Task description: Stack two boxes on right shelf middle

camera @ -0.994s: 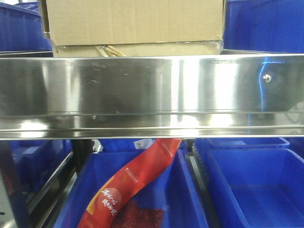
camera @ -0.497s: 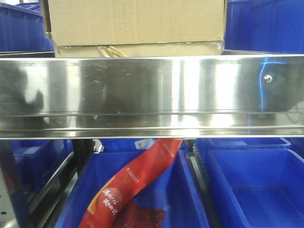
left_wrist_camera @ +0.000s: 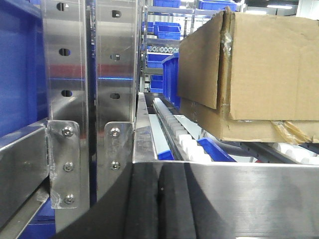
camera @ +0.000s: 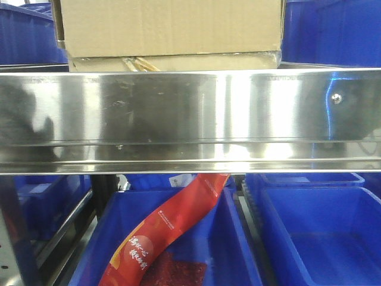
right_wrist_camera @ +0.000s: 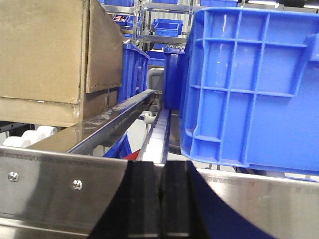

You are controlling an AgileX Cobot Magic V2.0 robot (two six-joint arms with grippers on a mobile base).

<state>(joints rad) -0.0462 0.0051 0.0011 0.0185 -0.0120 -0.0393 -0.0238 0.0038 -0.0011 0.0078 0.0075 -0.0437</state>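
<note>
The tall, wide brown corrugated cardboard box (camera: 169,27) sits squarely on the thin flat brown cardboard box (camera: 172,62) with its ragged glossy tan tape strip (camera: 138,64), and the pair rests on the shiny stainless-steel shelf, just behind its wide mirror-like front rail (camera: 190,119) with the small screw (camera: 336,98). By the look of it, the stack is already made. The left wrist view gives the side angle: the tall box (left_wrist_camera: 249,64) slightly overhangs the flat one (left_wrist_camera: 239,127), white rollers (left_wrist_camera: 172,124) running beneath them.

Both claws sit low behind the rail. The left claw (left_wrist_camera: 159,201) shows dark pads pressed together, nothing between them. The right claw (right_wrist_camera: 162,199) is likewise closed and empty, apart from the boxes. A big blue plastic bin (right_wrist_camera: 254,84) stands right of the stack in the right wrist view, with more blue bins (camera: 172,238) on the level below, one holding a red printed packet (camera: 172,229).

The risks from here? Those rollers: a nudge could send the stack rolling deeper or skew it. The overhang means a bump to the upper box might shift it off the thin base. And either claw, rising carelessly, could catch the rail edge.
</note>
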